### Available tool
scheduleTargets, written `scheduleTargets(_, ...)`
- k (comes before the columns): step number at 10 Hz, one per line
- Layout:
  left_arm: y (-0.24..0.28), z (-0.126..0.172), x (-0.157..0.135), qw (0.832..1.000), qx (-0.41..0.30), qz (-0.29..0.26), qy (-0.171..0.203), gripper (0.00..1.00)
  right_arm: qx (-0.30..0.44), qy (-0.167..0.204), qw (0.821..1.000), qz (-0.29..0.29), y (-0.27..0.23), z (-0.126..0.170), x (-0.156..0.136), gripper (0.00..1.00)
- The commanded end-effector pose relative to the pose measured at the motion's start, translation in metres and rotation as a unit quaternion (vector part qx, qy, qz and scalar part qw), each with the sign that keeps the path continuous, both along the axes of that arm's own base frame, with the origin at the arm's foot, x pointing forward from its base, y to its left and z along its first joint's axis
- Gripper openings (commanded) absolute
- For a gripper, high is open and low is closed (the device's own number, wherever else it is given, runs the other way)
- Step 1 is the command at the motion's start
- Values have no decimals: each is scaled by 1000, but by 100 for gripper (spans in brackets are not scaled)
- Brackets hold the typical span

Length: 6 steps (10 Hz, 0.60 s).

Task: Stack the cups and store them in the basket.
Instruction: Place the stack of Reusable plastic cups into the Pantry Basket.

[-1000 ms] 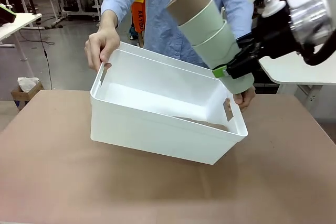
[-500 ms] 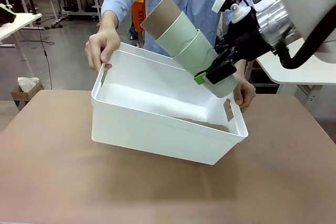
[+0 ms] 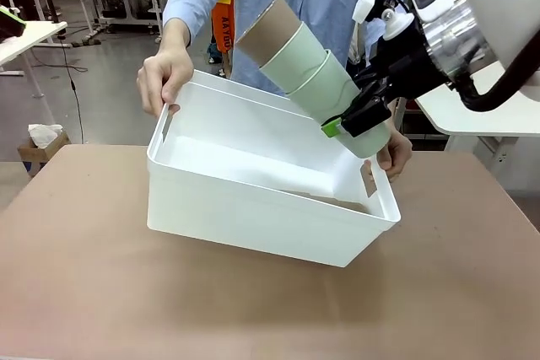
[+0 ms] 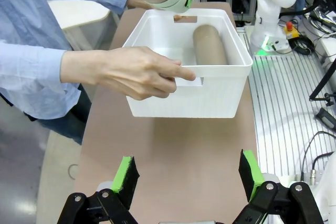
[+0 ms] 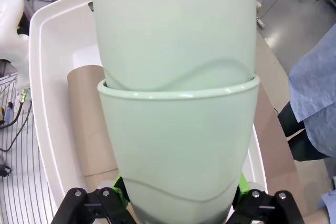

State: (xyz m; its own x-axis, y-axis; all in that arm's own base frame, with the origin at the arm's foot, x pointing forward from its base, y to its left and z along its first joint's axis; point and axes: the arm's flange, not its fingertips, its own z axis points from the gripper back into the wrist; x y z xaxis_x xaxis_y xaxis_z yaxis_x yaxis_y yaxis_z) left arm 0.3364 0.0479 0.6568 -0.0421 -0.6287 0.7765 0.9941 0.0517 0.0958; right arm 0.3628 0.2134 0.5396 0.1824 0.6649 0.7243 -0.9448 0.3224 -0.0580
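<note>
now storing step: right end effector point(image 3: 344, 121) clamped on nested cups point(image 3: 312, 69), tilted over basket point(image 3: 253, 208); next lower inside, release; left end effector point(image 4: 186, 179) wide open, empty

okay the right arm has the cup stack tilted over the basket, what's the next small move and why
Probably lower the stack into the basket beside the brown cup stack lying there. The right pincer is shut on its green base, above the basket's far-right rim, while the person's hands tilt the basket toward it.
</note>
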Motion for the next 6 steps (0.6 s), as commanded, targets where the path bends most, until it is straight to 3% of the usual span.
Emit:
scheduleTargets(1,-1,4,-1,1000,-9,-2,2,100,-1,1,1000,-1,0,-1,0,85)
scheduleTargets(3,-1,4,-1,1000,-9,-2,2,100,-35,-10,999,17,31,-5,21,85)
scheduleTargets(6,-1,4,-1,1000,-9,-2,2,100,-86,-20,996,31,61,-19,29,85)
